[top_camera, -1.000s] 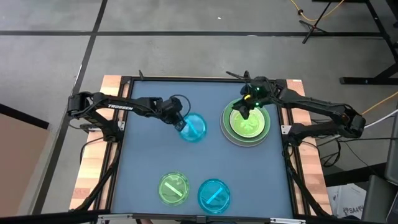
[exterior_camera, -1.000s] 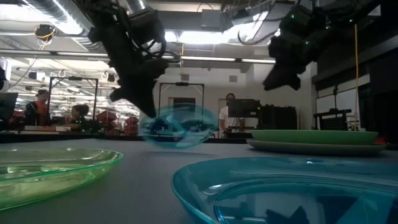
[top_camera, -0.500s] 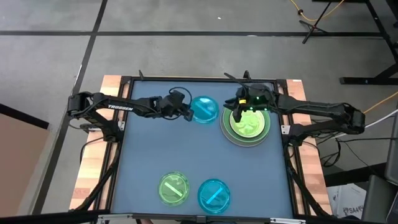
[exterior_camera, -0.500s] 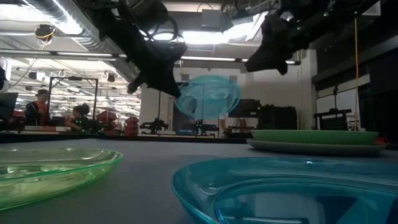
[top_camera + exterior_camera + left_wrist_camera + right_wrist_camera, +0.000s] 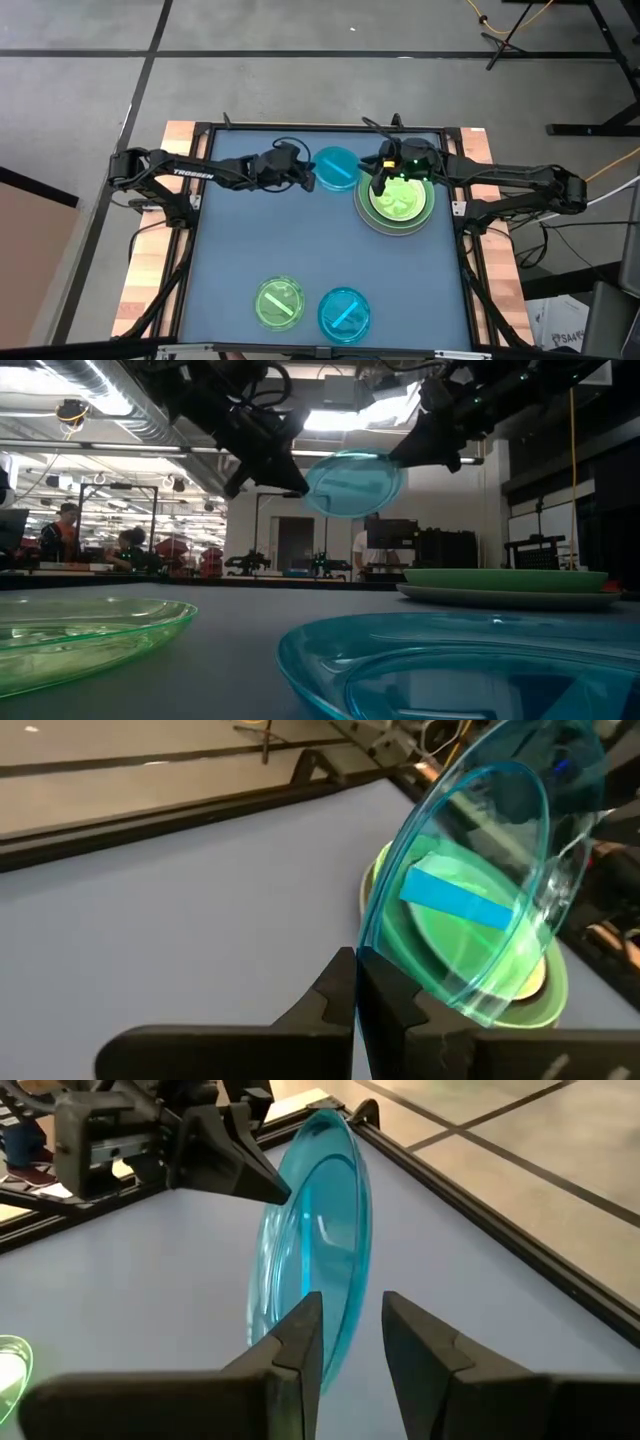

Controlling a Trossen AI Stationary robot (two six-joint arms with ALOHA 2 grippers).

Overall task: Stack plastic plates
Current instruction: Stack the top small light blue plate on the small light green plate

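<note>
The left pincer (image 5: 303, 177) pinches the rim of a translucent blue plate (image 5: 335, 168), lifted above the counter's far edge. The right pincer (image 5: 345, 1342), spread, straddles its opposite rim (a handover, seemingly); it should clamp before the left lets go. The stack (image 5: 397, 200) waits nearby.
</note>
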